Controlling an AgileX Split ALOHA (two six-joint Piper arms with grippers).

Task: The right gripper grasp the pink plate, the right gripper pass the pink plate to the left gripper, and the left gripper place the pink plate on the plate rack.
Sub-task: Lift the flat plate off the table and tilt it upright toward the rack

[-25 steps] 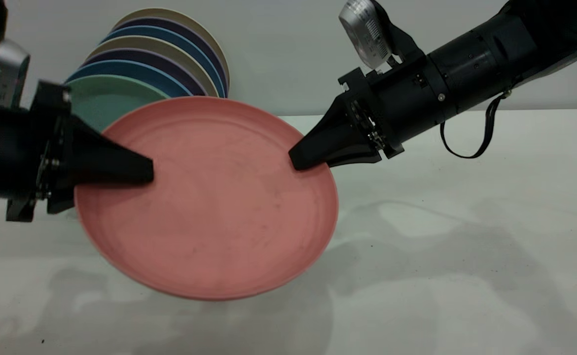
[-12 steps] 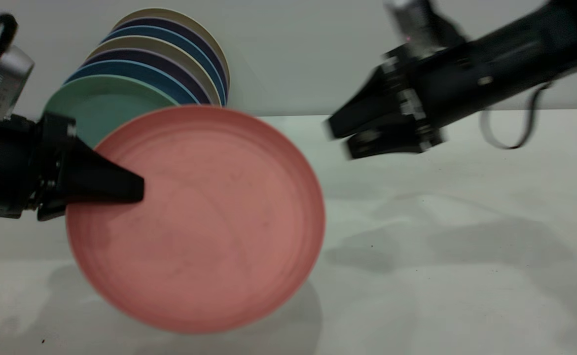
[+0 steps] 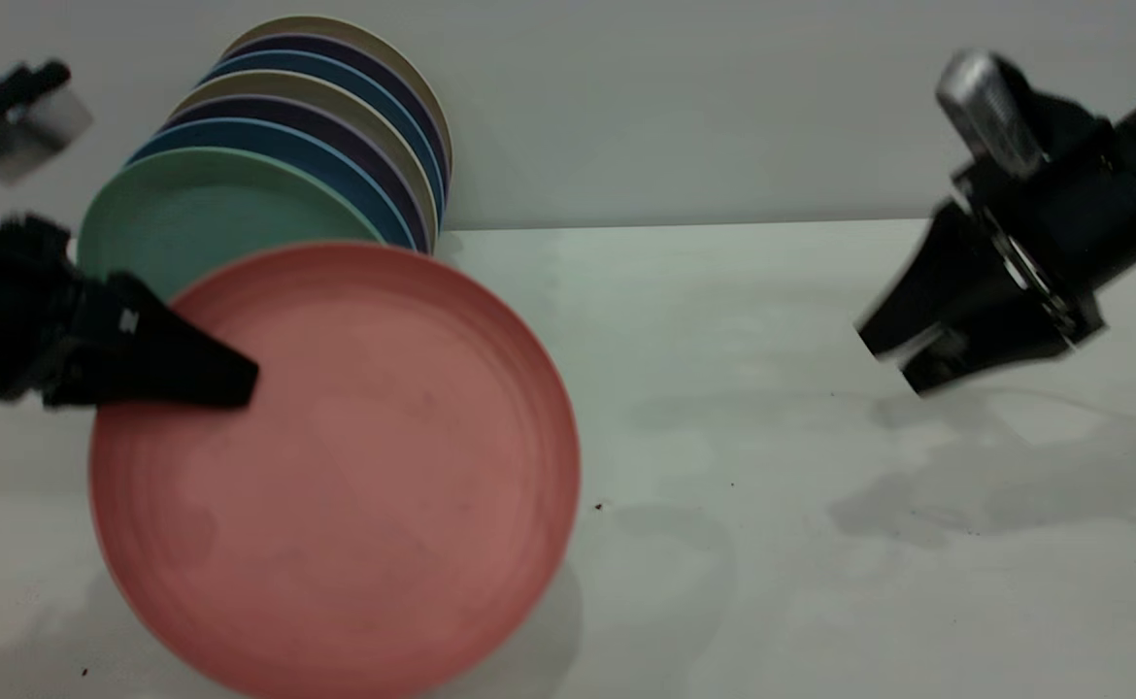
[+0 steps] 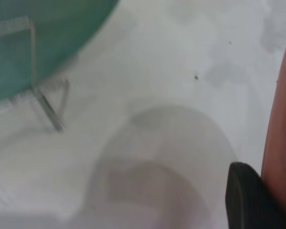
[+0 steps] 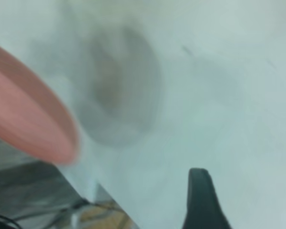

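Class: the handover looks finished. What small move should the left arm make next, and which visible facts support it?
Probably carry the pink plate back toward the plate rack, in front of the green plate. The left gripper alone clamps its rim, and the right gripper is open and well clear at the right.

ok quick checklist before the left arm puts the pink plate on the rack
1. Left hand shut on the pink plate: ok.
2. Right hand off the plate, open and away at the right: ok.
3. Plate off the table: cannot tell.
4. Plate rack in sight past the green plate: ok.
5. Free slot in front of the green plate: cannot tell.
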